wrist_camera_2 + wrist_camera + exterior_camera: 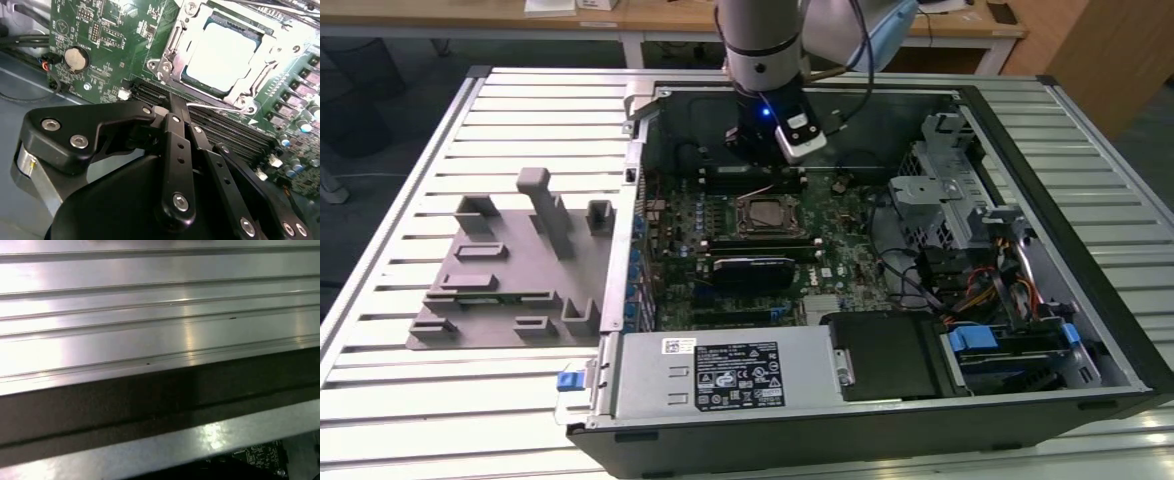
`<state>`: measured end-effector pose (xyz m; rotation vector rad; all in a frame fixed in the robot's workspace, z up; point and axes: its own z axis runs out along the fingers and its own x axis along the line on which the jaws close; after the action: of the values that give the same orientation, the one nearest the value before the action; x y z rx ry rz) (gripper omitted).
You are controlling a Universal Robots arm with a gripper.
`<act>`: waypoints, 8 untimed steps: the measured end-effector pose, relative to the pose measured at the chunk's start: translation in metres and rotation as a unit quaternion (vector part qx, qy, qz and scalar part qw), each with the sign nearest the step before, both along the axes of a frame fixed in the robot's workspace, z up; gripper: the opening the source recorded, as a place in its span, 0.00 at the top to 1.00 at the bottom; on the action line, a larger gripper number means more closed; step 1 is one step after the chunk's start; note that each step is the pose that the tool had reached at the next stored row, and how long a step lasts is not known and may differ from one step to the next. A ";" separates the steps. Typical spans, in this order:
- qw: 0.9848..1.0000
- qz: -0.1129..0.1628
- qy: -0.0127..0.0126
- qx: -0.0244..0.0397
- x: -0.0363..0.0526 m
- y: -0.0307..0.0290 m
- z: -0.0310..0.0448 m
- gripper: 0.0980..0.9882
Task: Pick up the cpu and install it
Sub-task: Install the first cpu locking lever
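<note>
The cpu point(766, 214) lies flat in the motherboard socket inside the open computer case point(1067, 250), its pale metal top facing up. In the second wrist view the cpu point(224, 54) shows bright inside the socket's metal frame point(165, 64). My gripper point(765, 152) hangs over the memory slots just behind the socket, apart from the cpu. Its black fingers point(176, 131) run together to my gripper's tip point(171, 105) above the memory slots point(225, 131), shut with nothing between them.
A grey plastic fixture point(507, 270) with upright blocks stands on the slatted metal table point(400, 400) at the exterior view's left. Inside the case are a black rectangular module point(754, 272), a power supply point(720, 375) and a drive cage point(945, 195). The first wrist view looks along the table slats point(150, 300).
</note>
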<state>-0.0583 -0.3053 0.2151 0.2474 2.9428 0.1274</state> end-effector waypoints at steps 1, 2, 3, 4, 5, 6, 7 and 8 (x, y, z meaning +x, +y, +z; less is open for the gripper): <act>1.000 -0.003 -0.001 0.000 -0.0002 0.0000 -0.0010 0.99; 1.000 -0.007 -0.002 0.000 -0.0004 0.0000 -0.0020 0.99; 1.000 -0.011 -0.002 0.000 -0.0007 0.0000 -0.0030 0.99; 1.000 -0.015 -0.002 0.000 -0.0010 0.0000 -0.0039 0.99; 1.000 -0.019 -0.002 0.000 -0.0015 0.0000 -0.0044 0.99; 1.000 -0.022 -0.002 0.000 -0.0027 0.0000 -0.0046 0.99; 1.000 -0.025 -0.002 0.000 -0.0038 0.0002 -0.0050 0.99; 1.000 -0.027 -0.002 0.000 -0.0049 0.0003 -0.0054 0.99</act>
<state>-0.0632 -0.3050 0.2097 0.3273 2.9288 0.1198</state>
